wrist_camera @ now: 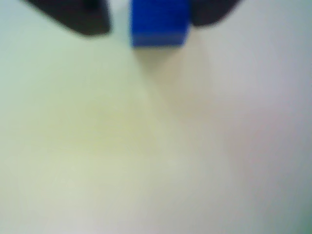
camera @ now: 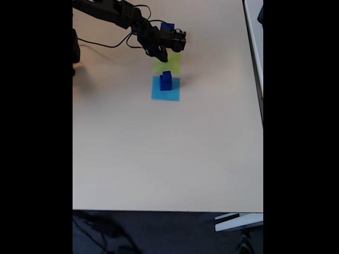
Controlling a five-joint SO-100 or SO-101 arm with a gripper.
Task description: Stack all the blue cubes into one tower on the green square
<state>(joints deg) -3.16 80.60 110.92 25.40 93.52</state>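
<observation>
In the fixed view my gripper [camera: 162,55] hangs over the far edge of the green square [camera: 170,66]. Just in front of it, a dark blue cube [camera: 166,81] stands on a light-blue square [camera: 159,94]; it looks tall, perhaps two cubes stacked. Another blue cube [camera: 168,25] lies behind the arm. The blurred wrist view shows a blue cube [wrist_camera: 159,22] at the top edge between the dark fingers [wrist_camera: 80,17] of my gripper [wrist_camera: 151,25]. It lies against the right finger, and pale surface shows between it and the left one. The jaws stand apart.
The arm and its cables reach in from the top left of the fixed view. The tan table [camera: 169,159] stretches wide toward the near edge, and its right edge borders a white strip [camera: 254,42].
</observation>
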